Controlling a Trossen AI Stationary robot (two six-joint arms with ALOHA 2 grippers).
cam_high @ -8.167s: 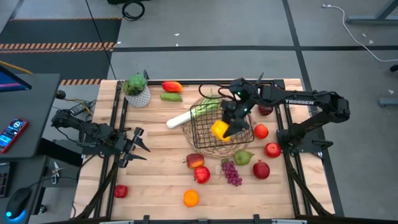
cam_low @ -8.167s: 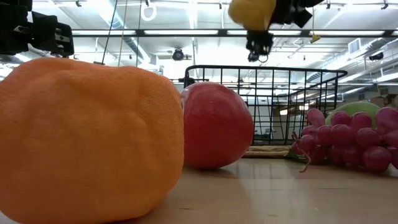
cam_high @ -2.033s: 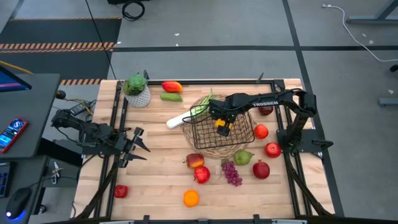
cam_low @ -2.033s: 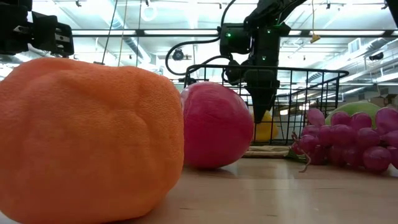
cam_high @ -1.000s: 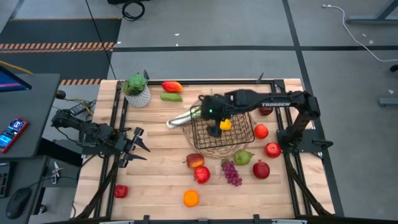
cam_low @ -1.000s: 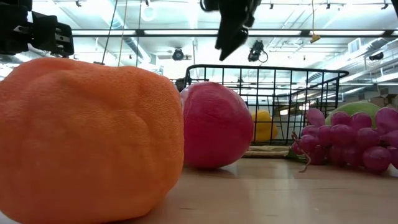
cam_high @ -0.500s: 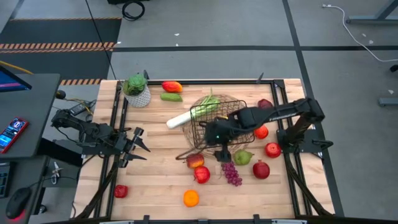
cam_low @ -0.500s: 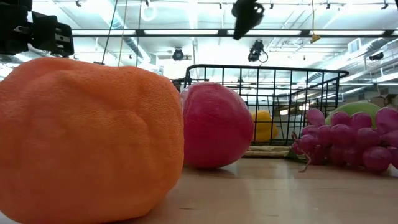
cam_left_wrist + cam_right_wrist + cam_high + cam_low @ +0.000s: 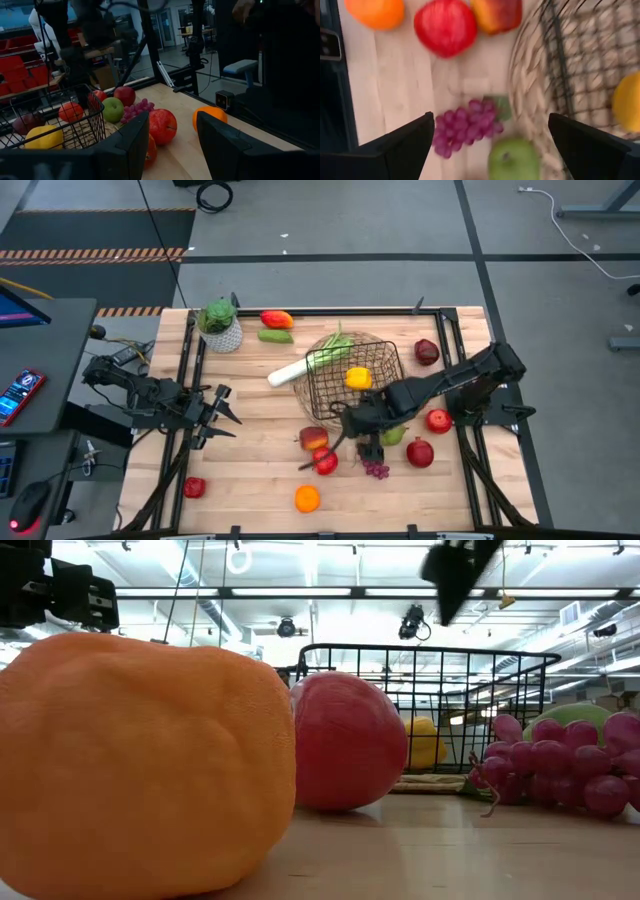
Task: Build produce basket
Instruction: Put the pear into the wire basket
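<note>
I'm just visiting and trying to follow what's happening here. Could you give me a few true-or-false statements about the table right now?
1. A yellow piece lies inside the black wire basket. True.
2. The right claw grips the purple grapes. False: it hangs open above them, holding nothing.
3. The left claw waits at the table's left edge. True.
4. The orange is in the basket. False: it sits on the table near the front edge.

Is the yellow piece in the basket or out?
In. The yellow piece lies inside the basket, seen behind its wire wall in the low view; the right gripper is away, open, above the grapes.
</note>
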